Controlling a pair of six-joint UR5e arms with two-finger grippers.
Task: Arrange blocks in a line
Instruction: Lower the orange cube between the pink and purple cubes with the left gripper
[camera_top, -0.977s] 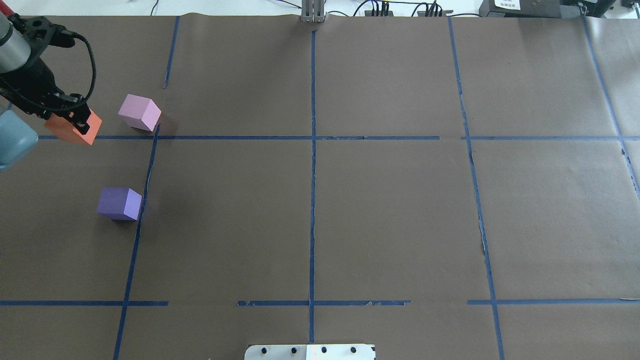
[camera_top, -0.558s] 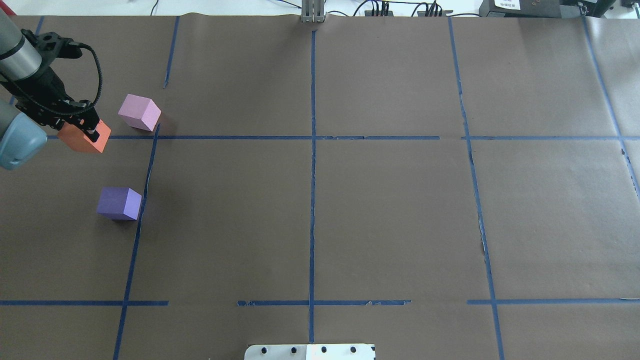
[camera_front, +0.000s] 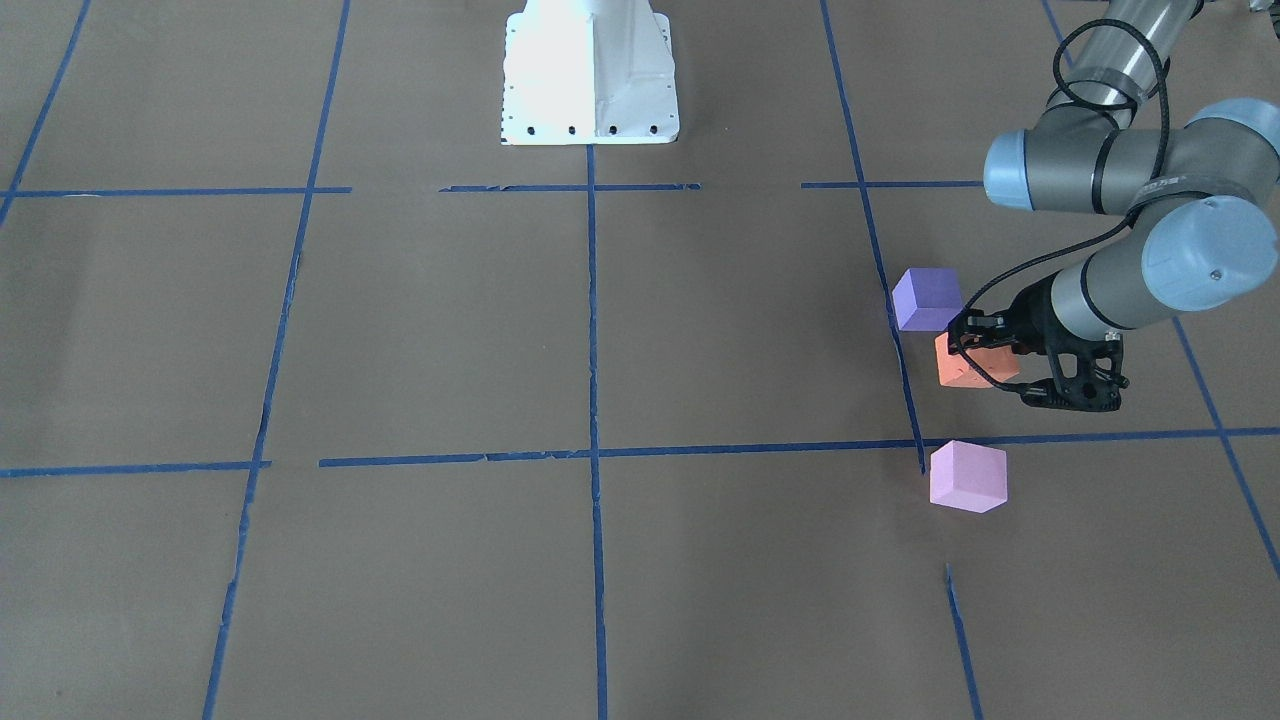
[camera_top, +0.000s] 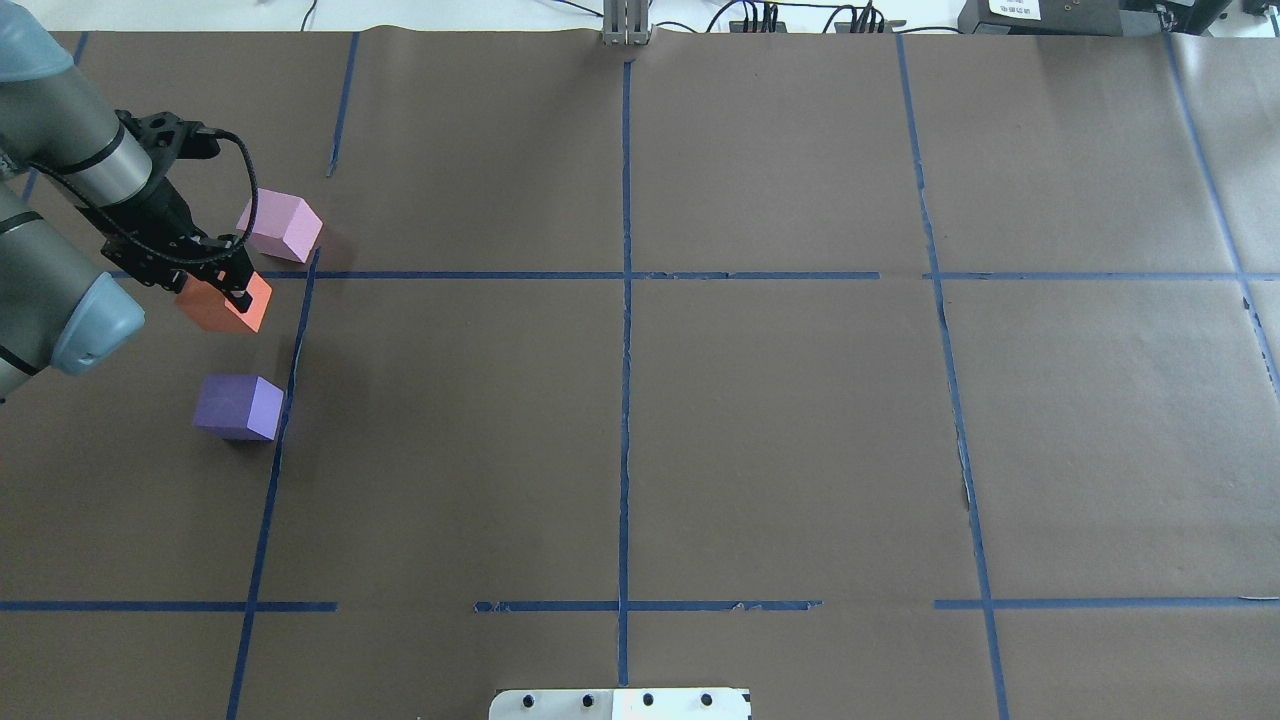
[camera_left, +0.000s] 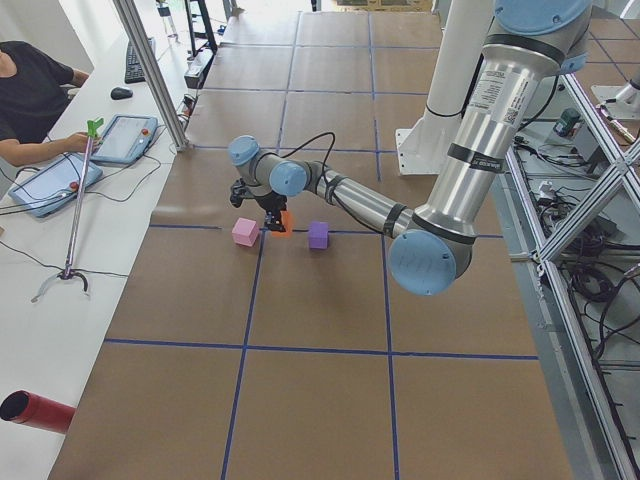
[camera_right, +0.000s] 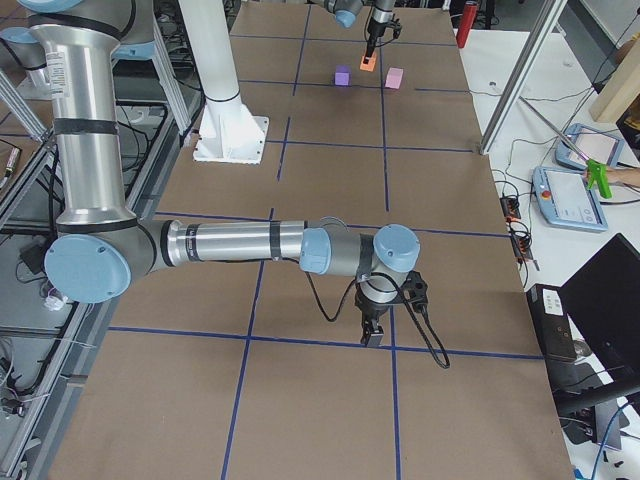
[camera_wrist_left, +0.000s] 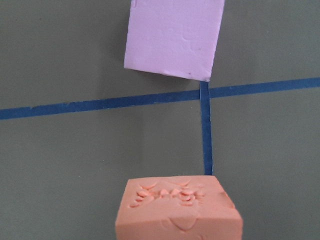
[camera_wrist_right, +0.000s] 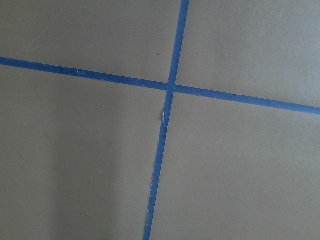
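Observation:
My left gripper (camera_top: 218, 288) is shut on the orange block (camera_top: 224, 304) and holds it just left of a blue tape line, between the other two blocks. The pale pink-lilac block (camera_top: 280, 226) lies on the table just beyond it. The dark violet block (camera_top: 238, 407) lies nearer the robot. In the front-facing view the orange block (camera_front: 972, 362) sits in the gripper (camera_front: 1000, 362), between the violet block (camera_front: 927, 299) and the pink block (camera_front: 967, 476). The left wrist view shows the orange block (camera_wrist_left: 179, 210) with the pink block (camera_wrist_left: 174, 37) ahead. My right gripper (camera_right: 372, 336) shows only in the exterior right view, so I cannot tell its state.
Brown paper with blue tape lines (camera_top: 625, 275) covers the table. The robot's white base plate (camera_top: 620, 704) is at the near edge. Cables and boxes (camera_top: 1040, 15) lie along the far edge. An operator (camera_left: 35, 95) sits beyond the table's far edge.
My left gripper has moved down with the orange block. The other blocks have not moved.

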